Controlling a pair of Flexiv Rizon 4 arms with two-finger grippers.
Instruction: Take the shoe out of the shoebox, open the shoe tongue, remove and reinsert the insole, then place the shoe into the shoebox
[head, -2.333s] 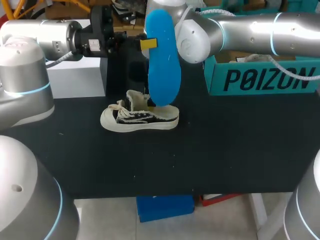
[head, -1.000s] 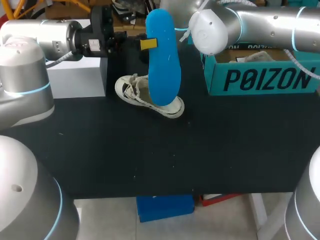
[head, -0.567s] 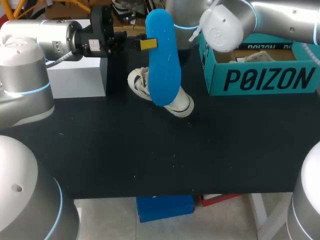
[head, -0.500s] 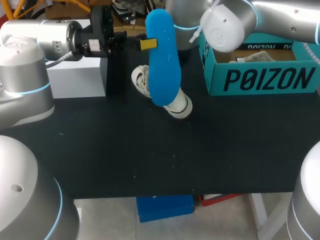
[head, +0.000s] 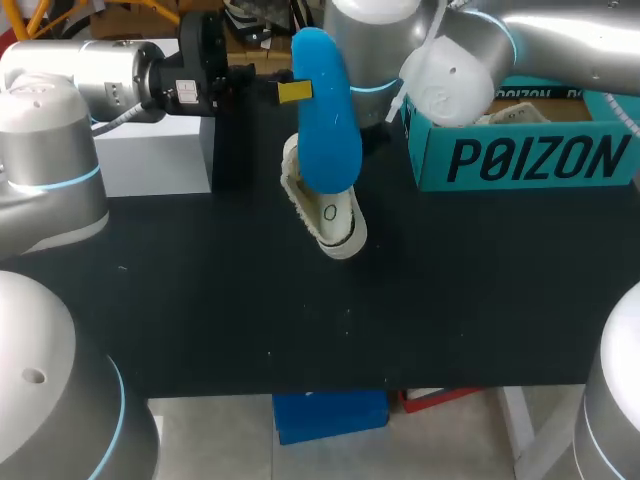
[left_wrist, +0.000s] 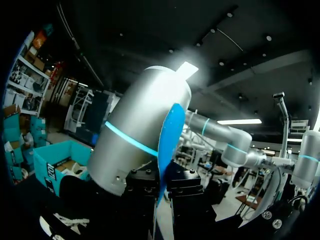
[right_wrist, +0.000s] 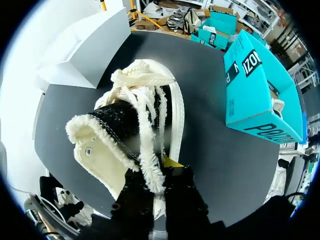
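My left gripper (head: 290, 90) is shut on a blue insole (head: 325, 115) and holds it upright above the table's back middle; in the left wrist view the insole (left_wrist: 170, 140) stands on edge between the black fingers of the gripper (left_wrist: 161, 177). Just behind and below the insole hangs the cream and black shoe (head: 328, 212), tilted so that its open top faces up and forward. In the right wrist view my right gripper (right_wrist: 160, 171) is shut on the frayed rim of the shoe (right_wrist: 130, 125), whose laces hang loose. The teal shoebox (head: 520, 150) stands open at the back right.
A white box (head: 150, 155) sits at the back left. My right arm (head: 470, 60) reaches in over the shoebox's left end. The black table (head: 400, 310) stretches bare toward the front edge.
My right arm has lifted and turned the shoe, from lying sideways to toe pointing forward with the inside showing. The left gripper and insole have stayed in place.
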